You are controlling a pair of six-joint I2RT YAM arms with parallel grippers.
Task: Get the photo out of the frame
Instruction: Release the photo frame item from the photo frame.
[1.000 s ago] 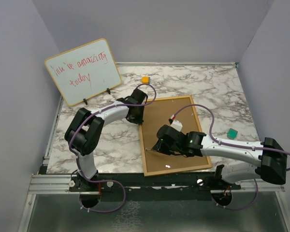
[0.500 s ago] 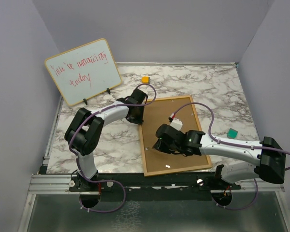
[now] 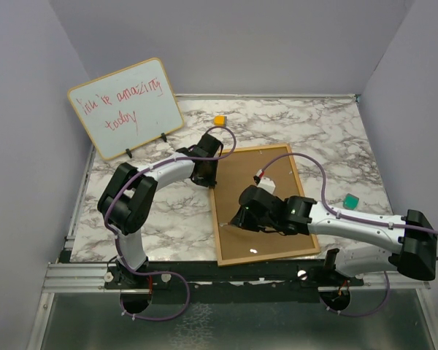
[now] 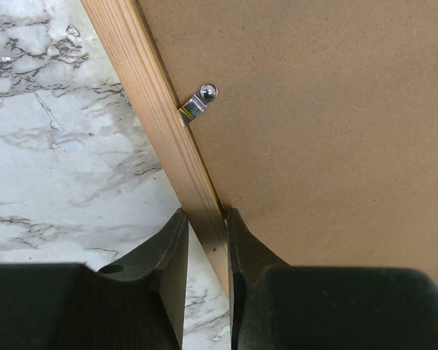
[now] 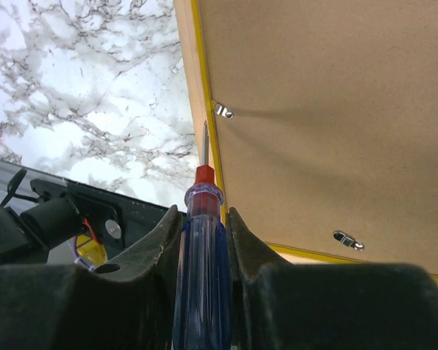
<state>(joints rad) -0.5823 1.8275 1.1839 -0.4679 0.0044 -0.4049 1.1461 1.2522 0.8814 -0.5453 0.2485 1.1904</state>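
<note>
While a whiteboard (image 3: pixel 125 109) stands propped at the far left of the marble table (image 3: pixel 168 219), the left gripper (image 4: pixel 204 226) reaches in beside it and is clamped on the frame (image 3: pixel 266 200), its two fingers pinching the far stretch of the wooden left rim. An orange block (image 3: pixel 219 120) sits just beyond that arm, apart from everything else. The frame lies flat near the table's middle, brown back upward and slightly askew, its near edge close to the arms' bases. The photo cannot be seen from this side.

Over the near stretch of the same left rim hangs the right gripper (image 5: pixel 203 215), closed around a screwdriver (image 5: pixel 202 240) with a blue handle and red collar. The thin blade points out past the fingertips along the rim's yellow strip, its tip just short of a small metal clip (image 5: pixel 223 111) on the backing. Whether the tip touches the rim cannot be told. At the far right, a green block (image 3: pixel 350 200) rests on the marble, well apart from the frame.
</note>
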